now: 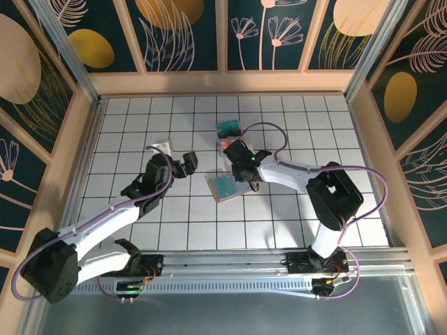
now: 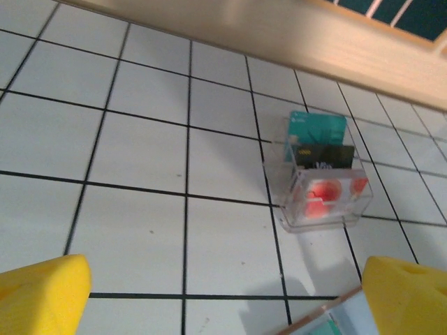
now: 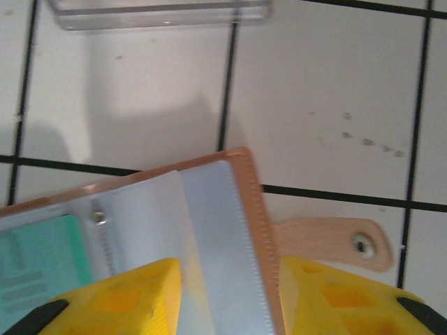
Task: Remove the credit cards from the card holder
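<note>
While the holder [image 3: 209, 209] lies open on the desk [image 3: 314, 84], teal card [image 3: 35, 258] in its sleeve, the right pincer [image 3: 227, 271] straddles its edge, grip unclear. The left pincer [image 2: 223, 296] hangs spread. Next move, likely: pin the holder and slide that card out.

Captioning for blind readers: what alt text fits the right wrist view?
An open tan card holder lies on the white tiled table, a teal card in its clear sleeve, strap tab out to the right. The right gripper's yellow fingers stand apart above it.
</note>
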`<act>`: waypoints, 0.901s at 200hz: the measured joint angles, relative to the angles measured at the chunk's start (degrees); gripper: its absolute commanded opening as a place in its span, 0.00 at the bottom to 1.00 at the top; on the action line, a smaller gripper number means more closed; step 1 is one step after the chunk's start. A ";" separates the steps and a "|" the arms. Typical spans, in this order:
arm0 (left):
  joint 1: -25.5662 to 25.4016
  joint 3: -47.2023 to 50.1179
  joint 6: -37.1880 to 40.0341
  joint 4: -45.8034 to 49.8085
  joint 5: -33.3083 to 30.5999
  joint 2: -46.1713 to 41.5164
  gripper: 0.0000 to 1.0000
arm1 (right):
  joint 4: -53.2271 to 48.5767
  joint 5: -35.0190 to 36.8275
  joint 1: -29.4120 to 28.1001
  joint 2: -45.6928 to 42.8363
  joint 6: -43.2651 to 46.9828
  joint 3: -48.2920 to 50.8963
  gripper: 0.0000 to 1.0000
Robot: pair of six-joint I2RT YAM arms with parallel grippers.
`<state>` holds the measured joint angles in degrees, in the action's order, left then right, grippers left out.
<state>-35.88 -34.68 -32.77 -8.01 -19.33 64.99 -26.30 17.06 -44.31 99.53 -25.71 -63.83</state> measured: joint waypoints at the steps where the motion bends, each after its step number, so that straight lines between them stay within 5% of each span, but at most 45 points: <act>1: -0.13 -0.11 0.00 0.07 -0.07 0.17 0.99 | 0.04 -0.02 0.07 -0.02 0.00 0.07 0.40; 108: -13.33 -5.35 -0.09 7.58 -6.08 18.97 0.99 | 3.43 -5.16 4.37 -0.26 -0.15 5.60 0.30; 180: -14.67 -6.05 -2.82 8.09 -7.19 25.29 0.99 | 3.23 -10.95 6.12 -5.97 -0.35 2.95 0.27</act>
<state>-50.54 -40.73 -35.59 0.08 -26.52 90.28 -23.07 6.11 -38.20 93.56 -26.06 -60.88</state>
